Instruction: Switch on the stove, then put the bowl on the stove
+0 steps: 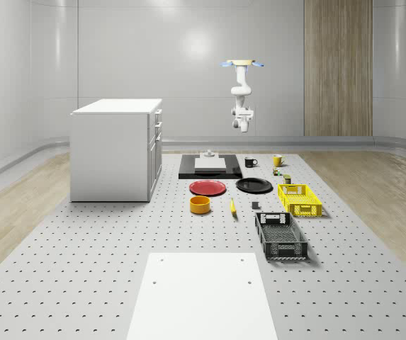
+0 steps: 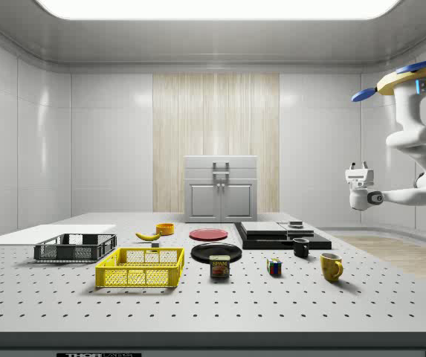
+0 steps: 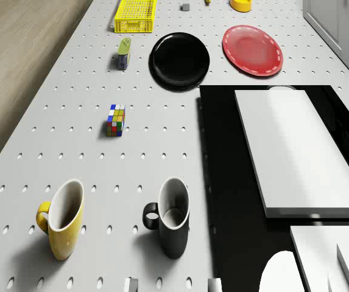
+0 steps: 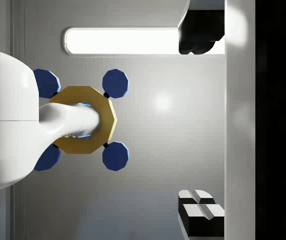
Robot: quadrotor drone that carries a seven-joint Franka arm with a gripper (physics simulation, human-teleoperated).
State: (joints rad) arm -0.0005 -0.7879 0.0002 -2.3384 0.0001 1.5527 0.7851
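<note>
Orange-yellow, the bowl (image 1: 200,205) is seen on the worktop (image 1: 82,248), near the black stove (image 1: 210,170) but apart from it. Beyond the stove the drone (image 1: 243,64) hovers, its gripper (image 1: 242,128) held high, fingers (image 4: 198,37) spread and empty. The stove's switch should be pressed first, gently.

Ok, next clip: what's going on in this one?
A drone carrying an arm hovers high above the far end of the table, beyond the black stove. Its gripper hangs in mid-air with nothing in it, well above the stove. The orange bowl sits untouched on the table near the red plate. Neither step of the task looks started.
</note>
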